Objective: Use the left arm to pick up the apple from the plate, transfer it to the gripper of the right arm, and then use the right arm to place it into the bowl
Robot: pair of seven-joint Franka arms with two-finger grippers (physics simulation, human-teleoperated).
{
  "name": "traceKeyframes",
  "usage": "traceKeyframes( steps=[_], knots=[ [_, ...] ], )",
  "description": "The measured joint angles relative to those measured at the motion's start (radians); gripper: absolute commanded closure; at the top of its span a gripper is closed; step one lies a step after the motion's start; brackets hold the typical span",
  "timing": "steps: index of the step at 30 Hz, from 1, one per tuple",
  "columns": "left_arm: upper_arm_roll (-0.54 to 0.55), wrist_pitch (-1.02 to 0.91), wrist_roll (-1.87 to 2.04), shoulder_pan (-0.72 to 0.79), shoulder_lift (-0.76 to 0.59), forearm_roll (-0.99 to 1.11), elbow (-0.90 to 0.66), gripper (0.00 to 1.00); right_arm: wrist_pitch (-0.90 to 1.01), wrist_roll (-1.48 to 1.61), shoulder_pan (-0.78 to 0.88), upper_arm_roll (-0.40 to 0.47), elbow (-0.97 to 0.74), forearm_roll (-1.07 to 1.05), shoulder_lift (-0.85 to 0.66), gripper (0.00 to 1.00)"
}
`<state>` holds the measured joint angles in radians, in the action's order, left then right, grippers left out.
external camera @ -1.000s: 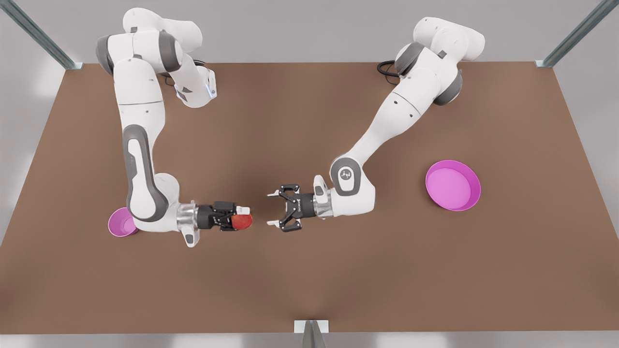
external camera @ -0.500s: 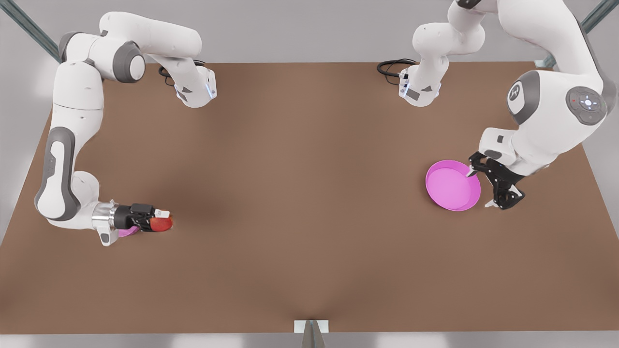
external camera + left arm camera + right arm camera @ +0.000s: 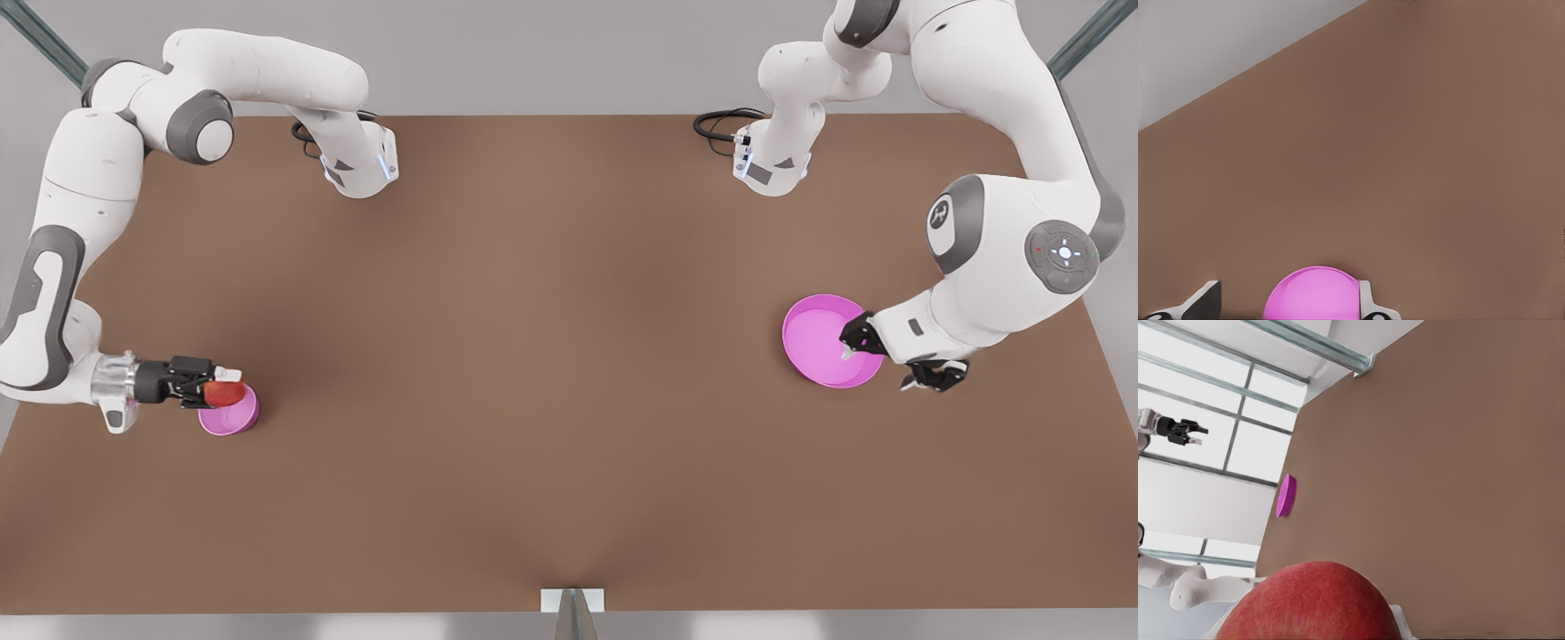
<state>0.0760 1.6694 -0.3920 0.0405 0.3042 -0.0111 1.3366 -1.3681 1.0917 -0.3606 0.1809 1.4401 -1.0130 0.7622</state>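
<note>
The red apple point(image 3: 224, 393) sits between the fingers of my right gripper point(image 3: 222, 389), the one with the silver collar, which is shut on it at the front view's left. The apple point(image 3: 1311, 603) looms close in the right wrist view. It hangs over the far rim of the small deep pink bowl point(image 3: 233, 416). At the front view's right, my left gripper point(image 3: 876, 371) is open over the right edge of the wide pink plate point(image 3: 818, 342). The left wrist view has the plate point(image 3: 1313, 293) between spread fingers point(image 3: 1201, 303), holding nothing.
Brown table point(image 3: 551, 356) with metal frame posts at its corners. Both arm bases stand at the far edge, with a black cable point(image 3: 716, 124) beside each. The right wrist view catches the plate point(image 3: 1286, 495) edge-on and the left gripper point(image 3: 1181, 430) far off.
My right gripper has carried the apple toward the front view's left, ending over the bowl. The left arm has swung away to the plate and now sits lower there.
</note>
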Motion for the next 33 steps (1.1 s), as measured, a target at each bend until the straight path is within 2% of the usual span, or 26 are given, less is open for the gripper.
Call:
traceKeyframes(
  steps=[6, 9, 11, 13, 15, 19, 22, 25, 29, 30, 32, 33],
  knots=[
    [-0.001, -0.012, 0.118, -0.022, -0.041, -0.009, 0.007, 0.0, -0.138, 0.015, 0.0, 0.002, -0.001, 0.082, 0.031, 0.28],
    [-0.004, -0.022, 0.151, -0.023, -0.139, -0.011, 0.111, 0.0, -0.195, 0.021, -0.002, 0.01, -0.001, 0.114, 0.036, 0.28],
    [-0.004, -0.021, 0.171, -0.022, -0.157, -0.011, 0.134, 0.0, -0.22, 0.024, -0.003, 0.021, -0.003, 0.128, 0.037, 0.26],
    [-0.004, -0.02, 0.188, -0.022, -0.158, -0.011, 0.139, 0.0, -0.238, 0.027, -0.003, 0.036, -0.006, 0.139, 0.036, 0.09],
    [-0.004, -0.019, 0.204, -0.022, -0.156, -0.011, 0.141, 0.0, -0.25, 0.03, -0.003, 0.052, -0.008, 0.147, 0.034, 0.0],
    [-0.004, -0.017, 0.231, -0.022, -0.152, -0.011, 0.141, 0.0, -0.265, 0.035, 0.002, 0.07, -0.017, 0.162, 0.027, 0.0],
    [-0.004, -0.017, 0.247, -0.022, -0.151, -0.011, 0.141, 0.0, -0.268, 0.03, 0.011, 0.064, -0.097, 0.183, 0.02, 0.0],
    [-0.004, -0.016, 0.261, -0.021, -0.149, -0.009, 0.133, 0.0, -0.264, -0.015, 0.147, 0.06, -0.246, 0.324, -0.085, 0.0],
    [-0.004, -0.016, 0.276, -0.017, -0.148, -0.004, 0.128, 0.0, -0.253, -0.139, 0.475, 0.059, -0.273, 0.659, -0.307, 0.0],
    [-0.004, -0.016, 0.279, -0.017, -0.144, -0.004, 0.127, 0.0, -0.255, -0.176, 0.51, 0.032, -0.222, 0.73, -0.367, 0.0],
    [-0.003, -0.017, 0.285, -0.015, -0.138, -0.003, 0.123, 0.0, -0.277, -0.257, 0.422, -0.154, -0.065, 0.866, -0.497, 0.0],
    [-0.003, -0.017, 0.288, -0.014, -0.137, -0.003, 0.122, 0.0, -0.282, -0.301, 0.397, -0.205, -0.02, 0.915, -0.531, 0.0]
  ],
)
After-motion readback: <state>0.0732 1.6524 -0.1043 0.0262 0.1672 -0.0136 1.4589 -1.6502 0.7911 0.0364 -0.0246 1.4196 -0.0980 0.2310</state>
